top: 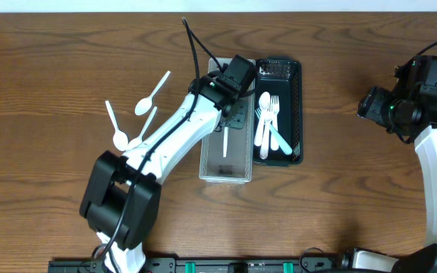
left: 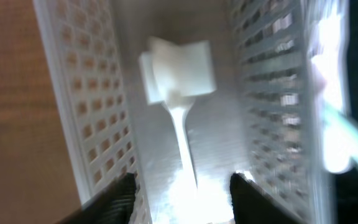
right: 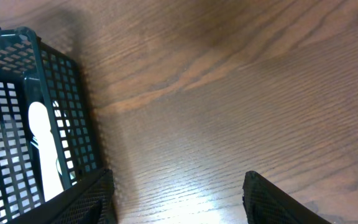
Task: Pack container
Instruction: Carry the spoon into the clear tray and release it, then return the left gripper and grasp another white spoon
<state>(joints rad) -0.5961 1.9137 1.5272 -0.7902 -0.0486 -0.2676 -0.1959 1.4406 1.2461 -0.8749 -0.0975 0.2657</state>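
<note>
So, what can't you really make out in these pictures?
- Overhead: the left arm covers one end of the clear basket.
- Left wrist: blur; the white utensil could be a fork or a spoon.
- Right wrist: the frame's left edge cuts off the black basket, and its mesh hides most of the contents.
- Overhead: the cutlery pile in it is too small to count.

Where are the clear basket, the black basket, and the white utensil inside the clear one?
clear basket (top: 237, 164), overhead view, bare floor near its lower end.
black basket (top: 298, 114), overhead view, right side wall.
white utensil (left: 183, 137), left wrist view, on its handle.
</note>
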